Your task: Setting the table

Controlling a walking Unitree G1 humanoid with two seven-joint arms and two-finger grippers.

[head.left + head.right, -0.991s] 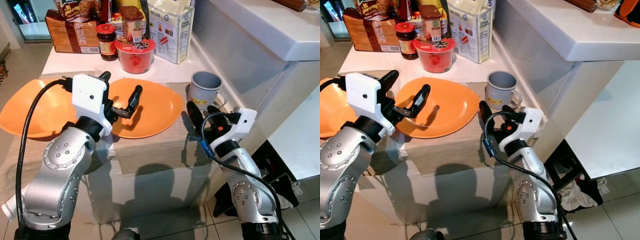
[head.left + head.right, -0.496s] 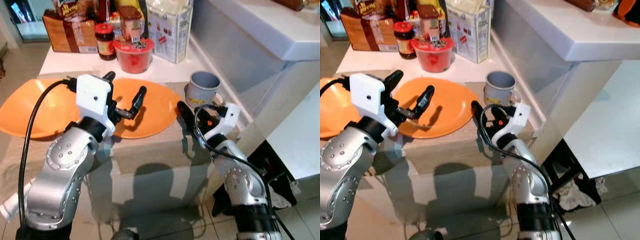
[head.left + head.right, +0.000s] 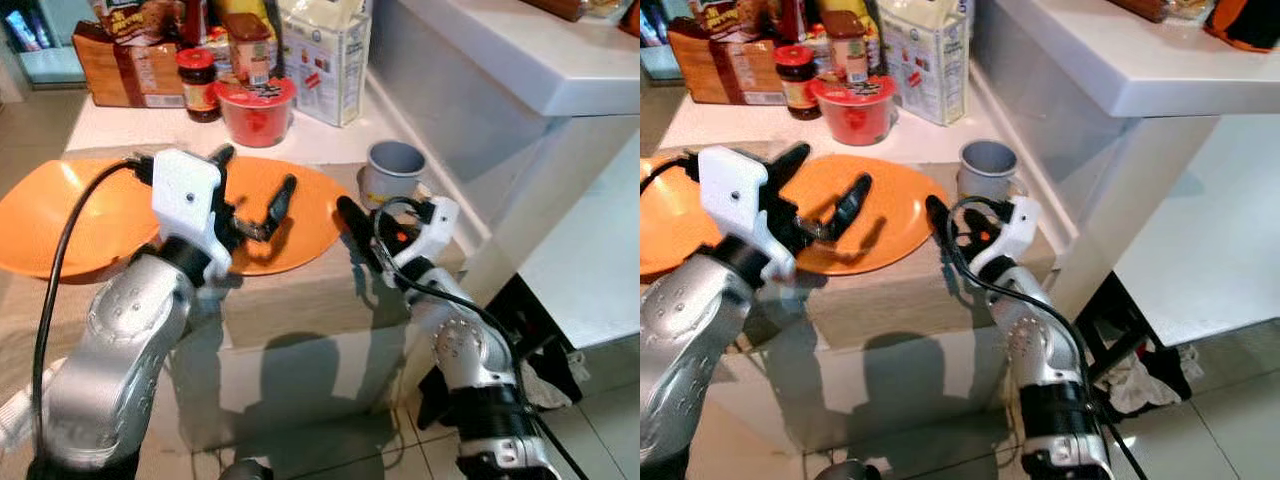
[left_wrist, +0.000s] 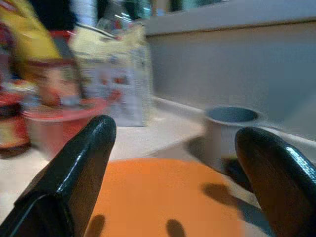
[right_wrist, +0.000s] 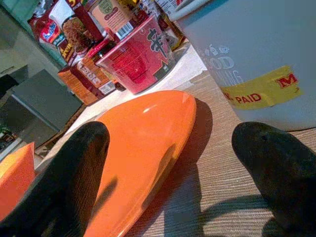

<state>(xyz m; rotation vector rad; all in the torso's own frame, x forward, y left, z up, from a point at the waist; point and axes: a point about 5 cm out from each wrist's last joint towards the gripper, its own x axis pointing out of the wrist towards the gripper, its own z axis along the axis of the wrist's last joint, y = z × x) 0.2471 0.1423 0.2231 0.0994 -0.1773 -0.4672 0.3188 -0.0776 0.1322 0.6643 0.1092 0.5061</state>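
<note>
since a second ago the right gripper (image 3: pixel 375 228) has slid inward along the table's front edge, from beside the grey mug (image 3: pixel 390 172) to the near rim of the orange plate (image 3: pixel 310 205), while the left gripper (image 3: pixel 255 190) holds much the same hover above that plate. left gripper's two black fingers (image 4: pixel 74 173) are spread wide apart with nothing between them, and its wrist view looks across the orange plate toward the mug and the groceries behind. right gripper's fingers (image 5: pixel 74 168) are also apart and empty, low over the woven beige placemat (image 3: pixel 300 290), with the plate's edge between them in the wrist view and the mug just beyond, a yellow label on its side. the plate lies flat on the placemat, the mug upright just beside its right edge, close but whether touching i cannot tell. an orange bowl (image 3: pixel 60 215) lies to the left, partly hidden behind the left arm. at the back of the white table (image 3: pixel 110 125) stand a red noodle cup (image 3: pixel 255 108), a dark jar with a red lid (image 3: pixel 197 82), a white carton (image 3: pixel 325 50) and a brown package (image 3: pixel 125 65).
</note>
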